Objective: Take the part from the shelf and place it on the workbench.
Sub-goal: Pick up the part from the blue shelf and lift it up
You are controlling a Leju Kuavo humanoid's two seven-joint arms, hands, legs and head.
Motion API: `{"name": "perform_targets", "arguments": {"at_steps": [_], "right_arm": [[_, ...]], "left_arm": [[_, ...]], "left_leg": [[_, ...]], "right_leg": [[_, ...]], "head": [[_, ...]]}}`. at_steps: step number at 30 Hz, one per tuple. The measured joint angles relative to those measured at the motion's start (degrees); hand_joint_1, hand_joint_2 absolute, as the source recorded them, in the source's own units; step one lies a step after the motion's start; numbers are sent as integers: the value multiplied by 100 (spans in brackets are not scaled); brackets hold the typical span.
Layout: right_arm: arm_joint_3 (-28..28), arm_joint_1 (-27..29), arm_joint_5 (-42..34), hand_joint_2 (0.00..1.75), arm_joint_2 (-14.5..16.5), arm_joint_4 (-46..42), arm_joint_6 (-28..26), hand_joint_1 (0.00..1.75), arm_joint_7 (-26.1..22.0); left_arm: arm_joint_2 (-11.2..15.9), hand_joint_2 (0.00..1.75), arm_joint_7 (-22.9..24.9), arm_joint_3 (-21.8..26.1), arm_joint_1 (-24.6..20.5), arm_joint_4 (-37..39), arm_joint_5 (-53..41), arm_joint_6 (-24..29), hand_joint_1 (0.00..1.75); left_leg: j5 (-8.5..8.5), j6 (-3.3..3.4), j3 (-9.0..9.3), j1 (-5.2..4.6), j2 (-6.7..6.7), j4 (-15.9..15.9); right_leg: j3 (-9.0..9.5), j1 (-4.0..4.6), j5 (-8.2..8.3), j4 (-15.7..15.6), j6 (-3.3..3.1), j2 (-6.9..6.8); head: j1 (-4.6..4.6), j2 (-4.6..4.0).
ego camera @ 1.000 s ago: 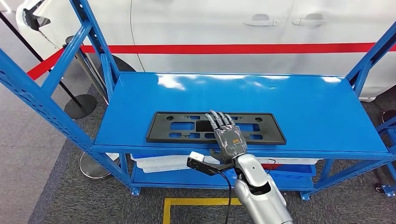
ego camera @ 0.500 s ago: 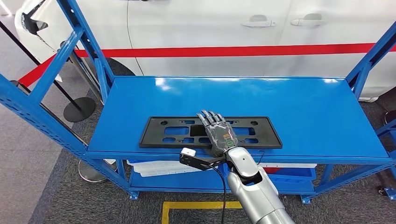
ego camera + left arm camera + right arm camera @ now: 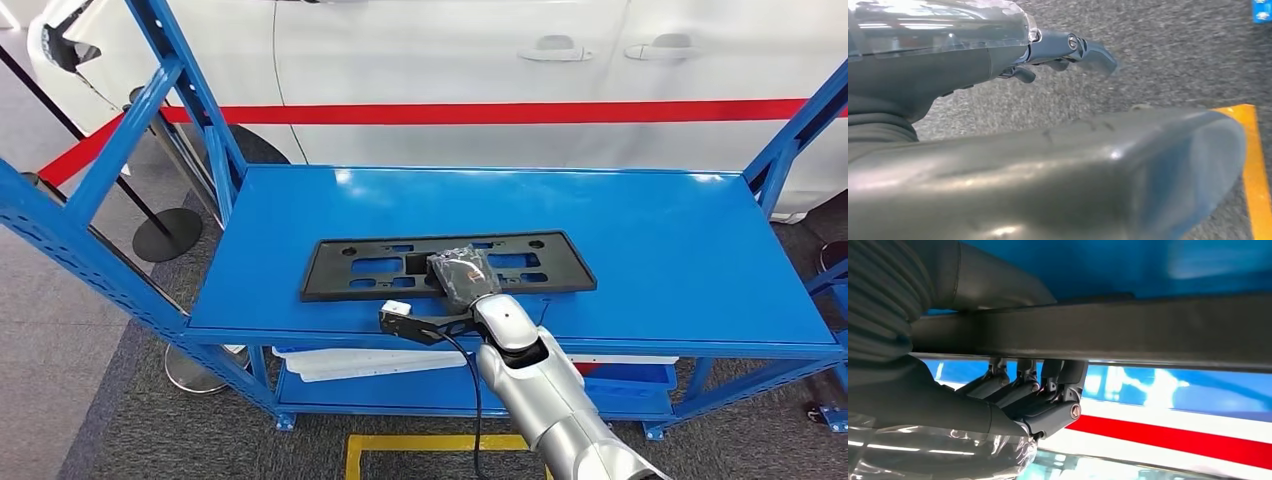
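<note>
One black part (image 3: 447, 266), a long flat plate frame with cut-outs, lies on the top board of the blue shelf (image 3: 660, 250) in the head view, near the board's front edge and left of its middle. The right robot hand (image 3: 462, 277) rests on the frame's middle, its fingers curled down over the frame's near rail; the silver arm rises to it from below. A small white-tipped camera bracket (image 3: 400, 315) sticks out beside the wrist. Behind the shelf stands a white car (image 3: 480, 60) with a red barrier belt in front of it, and a yellow floor line (image 3: 440, 442) runs on the grey carpet before the shelf.

From the left wrist view, the left robot hand (image 3: 1068, 50) hangs over grey carpet, its dark fingers open with nothing in them.

From the right wrist view, the right hand's fingers (image 3: 1023, 390) hook around the dark bar of the part (image 3: 1148, 330), clamped on it, with blue board and the red belt beyond.
</note>
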Motion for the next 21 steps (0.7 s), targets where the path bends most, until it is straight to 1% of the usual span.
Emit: {"name": "perform_targets", "arguments": {"at_steps": [1,2,4,5,6,7,8,9,10,11,12,13,15,16,17,19,20,21], "right_arm": [[2,-31,-33,175,7,46,-19,175,-11],[2,-50,-90,175,11,84,-51,175,-33],[2,-50,-243,175,5,138,-129,175,-111],[2,-37,-336,175,-1,145,-153,175,-166],[2,-22,-445,175,-7,127,-156,175,-223],[-2,-8,-573,175,-13,79,-139,175,-279],[-10,9,-747,175,-19,-2,-114,175,-348],[-33,35,-1013,175,-26,-144,-84,175,-449],[-70,70,-1374,175,-31,-345,-46,175,-592],[-122,121,-1857,175,-34,-603,13,175,-774],[-193,200,-2486,175,-40,-941,92,175,-982],[-288,304,-3230,175,-44,-1356,198,175,-1157],[-511,584,-4752,175,-50,-2283,428,175,-1354],[-621,751,-5353,175,-57,-2726,523,175,-1381],[-720,941,-5790,175,-72,-3127,589,175,-1399],[-908,1369,-6379,175,-139,-3859,662,175,-1470],[-1004,1574,-6610,175,-186,-4207,679,175,-1529],[-1099,1757,-6787,175,-238,-4517,684,175,-1598]], "left_arm": [[-7,0,5,9,1,0,7,8,0],[-14,0,8,19,-3,0,15,15,0],[-29,0,10,41,-6,0,23,25,0],[-34,0,10,54,-2,0,25,30,0],[-40,0,12,67,5,0,26,36,0],[-44,0,15,77,11,0,27,41,0],[-48,0,18,84,15,0,28,48,0],[-52,0,21,90,18,0,29,56,0],[-57,0,25,97,18,0,29,67,0],[-61,0,26,105,18,0,29,82,0],[-65,0,27,116,18,0,29,98,0],[-71,0,27,127,18,0,28,116,0],[-80,0,17,155,27,0,26,164,0],[-85,0,8,170,33,0,24,191,0],[-87,0,-3,184,42,0,19,217,0],[-94,0,-27,207,68,1,0,264,0],[-97,0,-39,216,86,1,-11,285,0],[-100,0,-50,222,107,2,-19,304,0]], "left_leg": [[17,33,19,15,6,-33],[30,62,34,29,11,-58],[31,89,36,23,11,-63],[27,91,38,23,10,-62],[21,90,45,24,9,-59],[12,85,56,26,8,-54],[-3,71,74,28,7,-45],[-24,50,89,30,8,-31],[-52,19,100,25,8,-8],[-76,-14,110,20,13,9],[-96,-51,119,20,19,19],[-111,-87,133,24,24,21],[-164,-154,157,46,30,44],[-253,-181,127,50,29,147],[-402,-203,40,54,29,360],[-797,-235,-290,64,29,1096],[-929,-246,-448,68,30,1440],[-955,-249,-532,70,30,1626]], "right_leg": [[-56,-1,-95,138,27,-2],[-171,-4,-245,395,52,-4],[-535,-18,-589,1147,88,-6],[-691,-25,-674,1445,102,-6],[-762,-35,-651,1559,113,-7],[-720,-46,-518,1442,117,-10],[-572,-56,-311,1120,114,-14],[-376,-61,-115,702,103,-18],[-200,-51,22,339,85,-20],[-81,-40,87,97,60,-17],[-22,-19,90,-15,31,-11],[-2,4,79,-34,-2,-4],[48,2,84,-76,-70,-8],[69,-12,88,-100,-102,-21],[83,-29,93,-119,-126,-39],[66,-31,90,-120,-150,-72],[55,-27,89,-116,-152,-81],[49,-24,87,-112,-152,-85]], "head": [[0,0],[1,0],[1,0],[1,0],[0,0],[-1,0],[-1,0],[0,0],[0,0],[0,0],[0,0],[-1,0],[-1,0],[-1,-1],[-1,-1],[-1,-1],[-1,0],[-1,0]]}}
